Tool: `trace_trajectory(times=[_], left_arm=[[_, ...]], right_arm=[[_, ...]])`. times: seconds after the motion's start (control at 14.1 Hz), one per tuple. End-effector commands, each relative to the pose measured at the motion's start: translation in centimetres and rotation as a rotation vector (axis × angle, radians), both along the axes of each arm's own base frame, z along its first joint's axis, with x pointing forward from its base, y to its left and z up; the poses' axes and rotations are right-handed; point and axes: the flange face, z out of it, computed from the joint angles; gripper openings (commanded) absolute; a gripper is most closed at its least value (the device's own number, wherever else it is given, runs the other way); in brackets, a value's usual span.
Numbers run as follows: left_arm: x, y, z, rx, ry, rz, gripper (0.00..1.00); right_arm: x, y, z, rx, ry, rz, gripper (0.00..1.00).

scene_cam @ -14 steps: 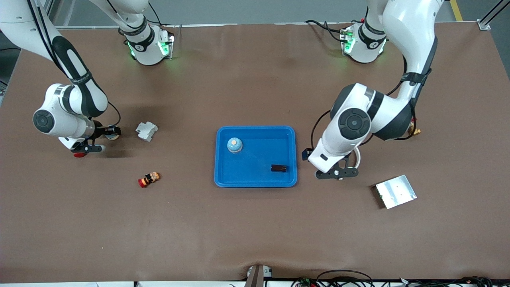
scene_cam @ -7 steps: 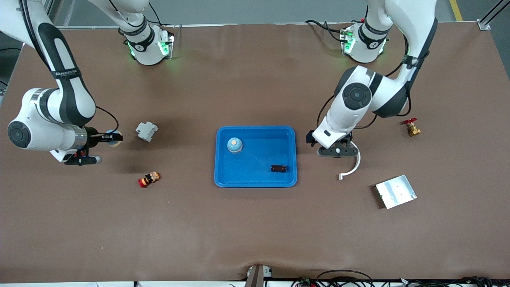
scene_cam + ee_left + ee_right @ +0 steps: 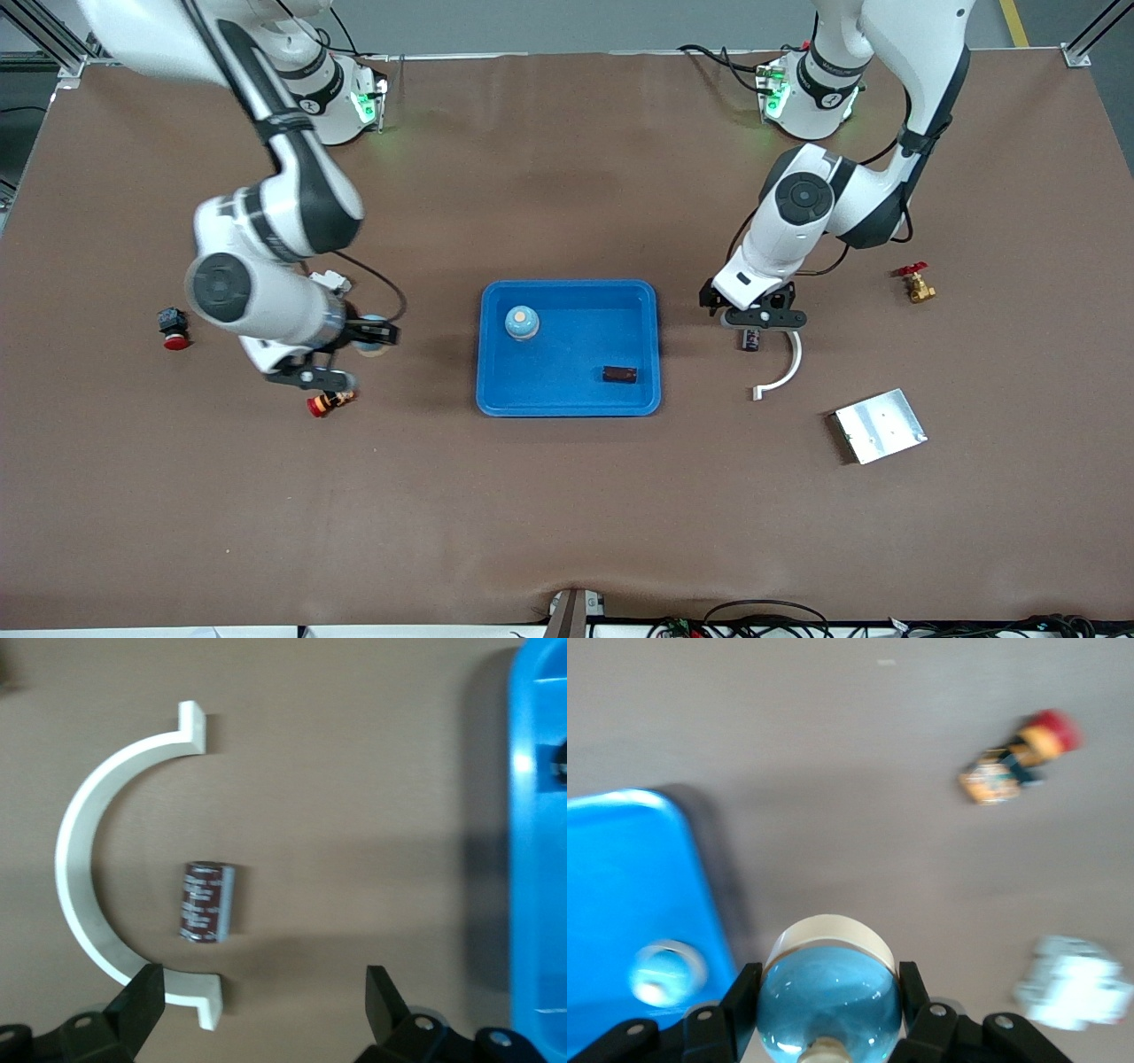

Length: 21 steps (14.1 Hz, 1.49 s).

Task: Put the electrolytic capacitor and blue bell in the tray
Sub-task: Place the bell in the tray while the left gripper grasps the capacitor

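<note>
Right gripper [image 3: 824,1028] clenched on a smooth, rounded, slip-prone blue bell [image 3: 828,988] near the tray [image 3: 651,354], left gripper [image 3: 266,1005] spread wide over a light, rigid capacitor [image 3: 205,901] lying on the surface, best pinched across its barrel.

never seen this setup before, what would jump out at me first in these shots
The bright blue tray at mid-table stands out first, with a blue bell and a dark capacitor already in it. The right gripper holds a second blue bell above the table toward the right arm's end of the tray. The left gripper hangs open over another capacitor, which lies inside a white curved bracket beside the tray.
</note>
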Motion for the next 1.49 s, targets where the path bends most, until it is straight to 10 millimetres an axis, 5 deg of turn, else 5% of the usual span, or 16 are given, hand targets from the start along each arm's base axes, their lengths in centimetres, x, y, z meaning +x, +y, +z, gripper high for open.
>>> trace_trajectory(times=[0.0, 0.28, 0.5, 1.13, 1.28, 1.35, 1.42], left_arm=[[-0.6, 1.2, -0.4, -0.004, -0.024, -0.016, 1.0], [-0.5, 1.7, -2.1, -0.01, -0.009, -0.006, 1.0], [-0.4, 2.1, -3.8, -0.017, -0.009, -0.011, 1.0], [0.4, 3.8, -6.0, -0.003, -0.01, -0.027, 1.0], [0.5, 3.8, -6.1, -0.005, -0.01, -0.014, 0.81], [0.5, 3.9, -6.3, -0.004, -0.007, -0.014, 0.78], [0.5, 3.8, -6.3, -0.003, -0.007, -0.015, 0.78]], right_arm=[[0.7, 7.2, -2.3, 0.005, -0.025, -0.085, 0.12], [0.4, 13.2, -5.0, 0.025, -0.057, -0.195, 0.12], [1.5, 13.5, -5.9, 0.03, -0.056, -0.237, 0.12], [-0.2, 17.6, -10.7, 0.045, -0.072, -0.221, 0.12], [0.2, 17.1, -11.2, 0.041, -0.079, -0.221, 0.15], [0.1, 17.1, -11.5, 0.038, -0.076, -0.222, 0.27], [0.1, 17.1, -11.9, 0.037, -0.072, -0.226, 0.67]])
